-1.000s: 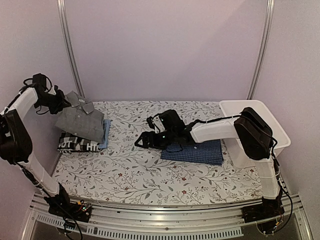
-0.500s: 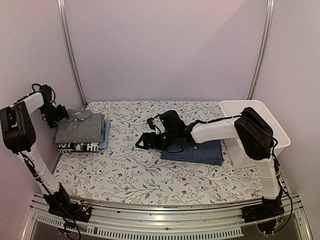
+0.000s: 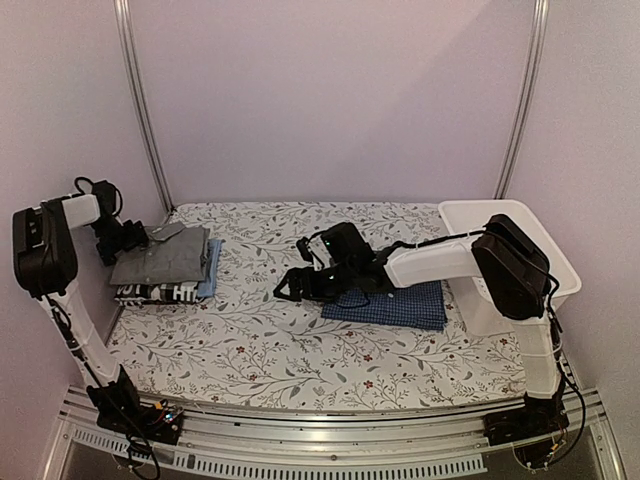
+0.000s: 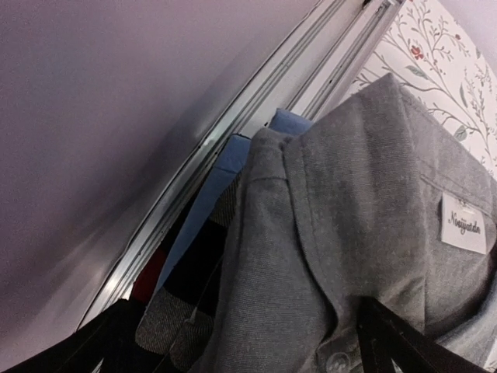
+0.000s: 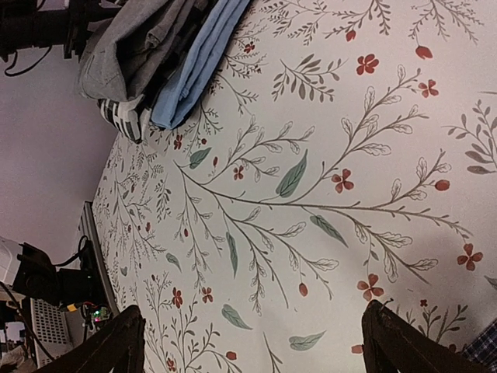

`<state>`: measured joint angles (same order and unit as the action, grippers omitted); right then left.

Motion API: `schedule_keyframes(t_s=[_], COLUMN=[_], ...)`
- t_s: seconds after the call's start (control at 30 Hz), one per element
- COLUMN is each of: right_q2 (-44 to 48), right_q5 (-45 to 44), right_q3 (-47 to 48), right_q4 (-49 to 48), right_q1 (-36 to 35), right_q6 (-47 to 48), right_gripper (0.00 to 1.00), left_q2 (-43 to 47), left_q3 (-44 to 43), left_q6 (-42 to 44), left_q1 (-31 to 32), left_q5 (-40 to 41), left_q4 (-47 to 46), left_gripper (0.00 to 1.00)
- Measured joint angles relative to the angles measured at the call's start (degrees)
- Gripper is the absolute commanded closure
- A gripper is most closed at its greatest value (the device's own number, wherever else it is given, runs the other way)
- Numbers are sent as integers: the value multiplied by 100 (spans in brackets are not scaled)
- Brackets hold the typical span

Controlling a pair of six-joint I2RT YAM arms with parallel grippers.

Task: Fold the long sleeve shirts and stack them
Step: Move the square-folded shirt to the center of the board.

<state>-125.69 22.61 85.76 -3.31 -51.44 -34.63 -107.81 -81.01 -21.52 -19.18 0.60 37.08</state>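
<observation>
**Grey shirt laid on the stack, checked shirt still to go**

A second ago the left arm held the grey shirt (image 3: 165, 255) by its collar, lifted above the pile at the left edge of the tabletop (image 3: 250, 340). It has since come down and drawn back toward the wall, and the shirt now lies flat on top of the striped shirt (image 3: 150, 292) and the light blue shirt (image 3: 210, 270). That looks like one more shirt placed, so the stack holds at least four.

The left fingers (image 4: 396, 346) are spread wide. In the left wrist view the grey collar sits between them, its white label to the right of both; whether either finger touches the cloth I cannot tell.

The right arm has barely moved. The right fingers (image 5: 116, 342) are also apart and hold nothing, hanging over bare floral tabletop. The folded dark blue checked shirt (image 3: 390, 303) lies just to the right of them, beside the white basket (image 3: 500, 207), and only its corner shows at the edge of the right wrist view. It is probably the next shirt to carry over to the pile.
</observation>
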Motion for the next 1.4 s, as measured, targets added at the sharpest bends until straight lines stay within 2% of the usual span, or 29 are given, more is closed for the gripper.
schedule_keyframes(t_s=[0.23,0.73,1.23,1.4], right_q2=[26,310,857,979], right_q5=[-4,-127,-415,-498], right_q3=[-68,-503,-1001,-1036], right_q4=[-15,-57,-57,-26], right_q1=[0,0,9,11], right_q6=[0,0,63,114], right_gripper=[4,4,4,4], left_q2=[-68,-2,785,1180], left_q3=[33,798,1958,2302], left_q6=[-190,-745,-1823,-2164], left_q1=[256,728,2457,2673], left_q5=[-214,-643,-1027,-1003], left_q4=[-216,-1110,-1670,-1646], left_gripper=[0,1,0,0])
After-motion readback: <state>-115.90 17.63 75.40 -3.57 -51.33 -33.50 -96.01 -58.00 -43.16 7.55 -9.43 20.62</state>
